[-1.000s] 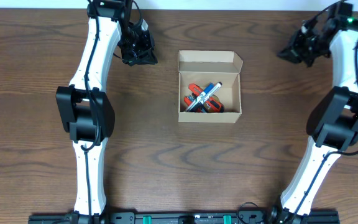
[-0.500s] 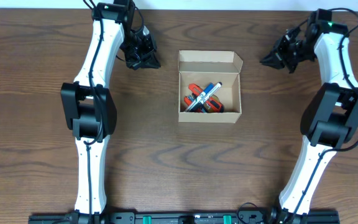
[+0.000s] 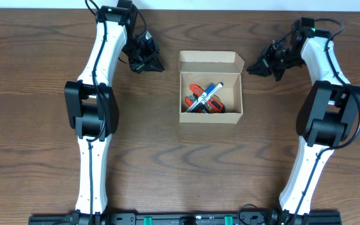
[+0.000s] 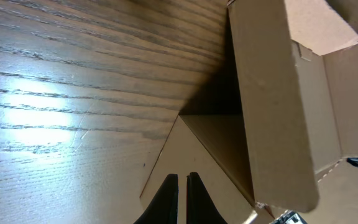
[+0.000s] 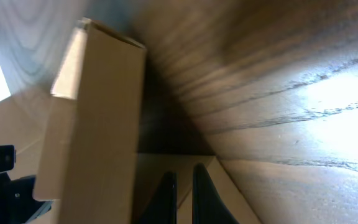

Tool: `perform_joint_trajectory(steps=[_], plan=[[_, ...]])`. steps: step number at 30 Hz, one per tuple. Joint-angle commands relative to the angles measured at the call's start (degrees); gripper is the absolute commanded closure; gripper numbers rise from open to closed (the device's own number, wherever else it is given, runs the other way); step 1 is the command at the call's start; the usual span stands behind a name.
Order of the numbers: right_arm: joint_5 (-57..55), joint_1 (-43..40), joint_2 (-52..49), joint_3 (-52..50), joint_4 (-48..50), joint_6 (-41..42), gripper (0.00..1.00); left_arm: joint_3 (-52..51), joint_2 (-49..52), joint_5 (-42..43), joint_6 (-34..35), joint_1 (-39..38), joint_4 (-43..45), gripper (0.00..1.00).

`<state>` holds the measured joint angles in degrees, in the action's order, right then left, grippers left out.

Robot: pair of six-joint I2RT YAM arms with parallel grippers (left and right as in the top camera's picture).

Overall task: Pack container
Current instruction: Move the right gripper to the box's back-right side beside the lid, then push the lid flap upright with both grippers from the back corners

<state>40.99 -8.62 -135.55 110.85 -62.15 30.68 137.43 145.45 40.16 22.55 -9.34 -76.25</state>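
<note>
On the wooden table point(image 3: 42, 131) two arms, two pincers and one box are counted. The left pincer point(image 3: 157, 66) is seen from above aimed rightward at the box point(image 3: 209, 117), near its open lid flap point(image 3: 208, 59) but apart from it. How far it is closed is shown only in its own wrist view, where the left pincer point(image 4: 181, 186) is narrowed to a thin slit with nothing held, and the box point(image 4: 272, 106) is seen ahead and to the right as a plain outer wall. The contents are shown only from above: one blue marker point(image 3: 210, 90) and one white marker laid across orange-red items whose number cannot be told. The right pincer point(image 3: 250, 70) is placed just beyond the box's far side, pointing back at it without touching. In its wrist view the right pincer point(image 5: 183, 186) is likewise narrow and empty, with the box point(image 5: 104, 124) ahead to the left.
</note>
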Motion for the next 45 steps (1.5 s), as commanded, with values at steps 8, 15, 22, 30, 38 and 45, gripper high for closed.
perform_joint_trajectory(steps=[8,15,22,30,38,45], plan=[[7.7,0.4,-0.5,-7.9,8.6,0.9,0.99,-0.5,1.7,1.9,-0.1,-0.5,0.1,0.94],[9.4,0.5,-0.5,-8.0,10.2,0.6,0.99,-0.5,2.3,3.4,-0.3,-0.5,0.2,0.94],[9.4,0.7,-0.5,-8.0,10.1,0.6,0.99,-0.5,3.8,4.5,-0.3,-1.0,0.2,0.94],[9.4,1.6,-0.5,-8.3,11.5,0.6,0.99,-0.5,5.2,5.6,-0.7,-2.2,0.6,0.94],[9.4,2.3,-0.5,-8.3,13.0,0.6,0.99,-0.5,5.2,6.0,-0.7,-2.3,2.6,0.94],[9.4,2.3,-0.5,-8.3,15.6,0.6,0.99,-0.5,5.2,5.9,-0.7,-2.3,4.9,0.94]])
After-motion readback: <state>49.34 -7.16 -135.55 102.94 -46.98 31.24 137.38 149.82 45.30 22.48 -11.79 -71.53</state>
